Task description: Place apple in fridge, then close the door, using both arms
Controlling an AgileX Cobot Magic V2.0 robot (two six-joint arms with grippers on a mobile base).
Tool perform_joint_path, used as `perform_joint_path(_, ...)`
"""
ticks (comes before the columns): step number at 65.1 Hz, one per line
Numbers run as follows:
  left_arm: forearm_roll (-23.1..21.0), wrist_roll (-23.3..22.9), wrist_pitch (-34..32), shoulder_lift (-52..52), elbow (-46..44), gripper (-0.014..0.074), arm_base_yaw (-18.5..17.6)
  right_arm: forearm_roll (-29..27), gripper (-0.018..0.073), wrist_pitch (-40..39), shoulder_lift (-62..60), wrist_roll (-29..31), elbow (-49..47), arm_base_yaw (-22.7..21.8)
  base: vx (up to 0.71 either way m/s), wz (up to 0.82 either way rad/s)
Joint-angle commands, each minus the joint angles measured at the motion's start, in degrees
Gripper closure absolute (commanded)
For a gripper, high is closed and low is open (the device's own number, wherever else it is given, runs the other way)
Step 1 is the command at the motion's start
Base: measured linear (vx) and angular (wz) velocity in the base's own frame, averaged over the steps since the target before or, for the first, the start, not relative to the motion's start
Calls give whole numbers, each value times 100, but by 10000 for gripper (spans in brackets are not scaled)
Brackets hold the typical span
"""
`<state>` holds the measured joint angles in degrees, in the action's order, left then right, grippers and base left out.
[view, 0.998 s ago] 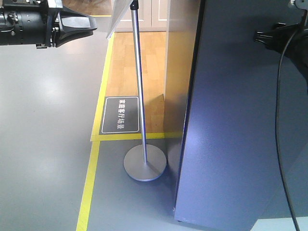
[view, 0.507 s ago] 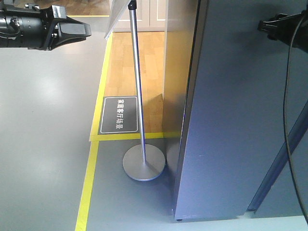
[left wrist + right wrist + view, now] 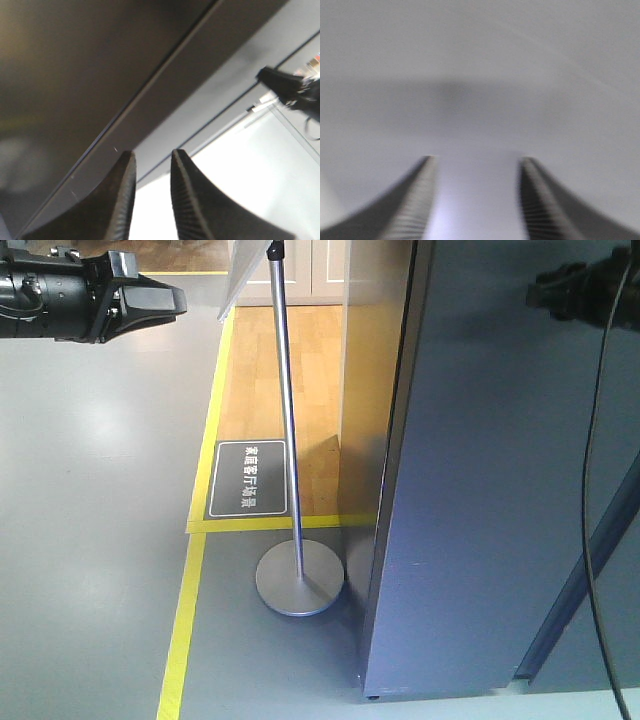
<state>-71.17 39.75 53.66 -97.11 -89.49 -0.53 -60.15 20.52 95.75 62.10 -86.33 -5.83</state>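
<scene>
Mostly dark grey door [image 3: 480, 490] filling view, left fingers [image 3: 150, 165] nearly together, right fingers [image 3: 475, 172] apart, both empty

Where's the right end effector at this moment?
In the front-facing view the black right end effector sits at the upper right, against the tall dark grey fridge door. Its wrist view shows only a blurred pale grey surface close ahead between parted fingers.

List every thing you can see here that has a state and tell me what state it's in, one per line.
Left end effector: fingers slightly apart, holding nothing, raised off to the left of the fridge.
Right end effector: open, empty, close to a plain grey surface.
Fridge door: grey outer face toward the camera; open or shut, cannot tell.
Sign stand: upright on its round base.
Floor sign: lying flat.
Apple: not in view.
</scene>
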Motion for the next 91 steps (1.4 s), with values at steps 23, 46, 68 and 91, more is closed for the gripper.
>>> perform_joint_path(23,-269,-27,600,1078,-176,548,6,224,566,2702,-2069,-467,-172,-14,0,0)
perform_joint_path(46,1142,-149,747,2905,629,604,6,603,564,2014,-4468,-502,2355,-14,0,0)
perform_joint_path(68,2102,-115,-1050,5650,4168,604,6,641,564,1737,-7159,-480,5742,-14,0,0)
perform_joint_path(91,1977,-159,-2775,6855,6963,604,6,665,564,1764,-8222,-479,6884,-14,0,0)
